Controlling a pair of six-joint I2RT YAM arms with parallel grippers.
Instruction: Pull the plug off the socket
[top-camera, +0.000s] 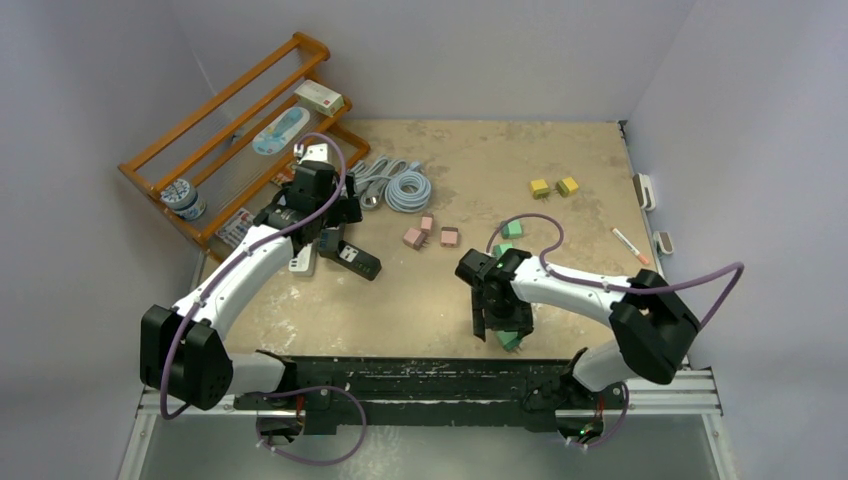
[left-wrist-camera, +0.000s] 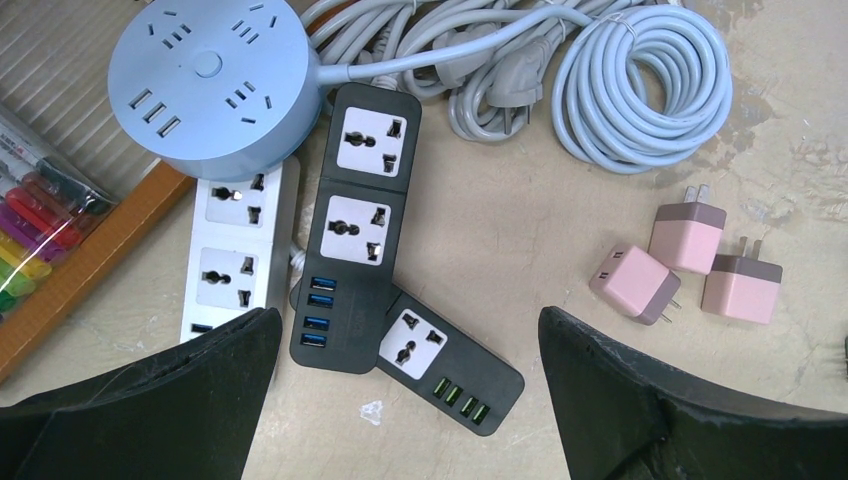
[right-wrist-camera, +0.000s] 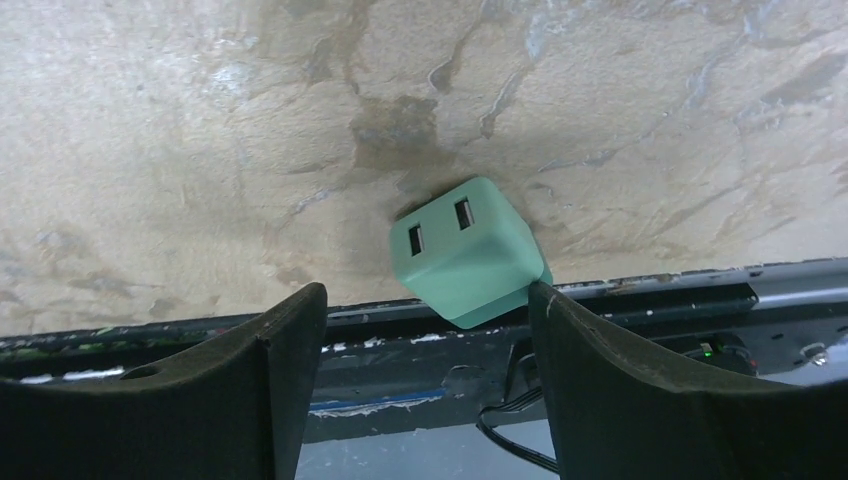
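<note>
Mint-green cube-shaped plastic plug (right-wrist-camera: 465, 255) freed on the beige tabletop (right-wrist-camera: 200, 150), lower centre.
It is flanked by the parted fingers of the right tool (right-wrist-camera: 422, 300), seemingly touching one; the left tool (left-wrist-camera: 408, 318) is held agape above the black plastic socket strip (left-wrist-camera: 355, 230), likely for bracing.

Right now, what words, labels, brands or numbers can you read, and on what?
None can be read.
Box on the rack: print too small.
Jar label: blurred.
Marker pack: print blurred.
Black power strip with blue ports: no readable marking.
</note>
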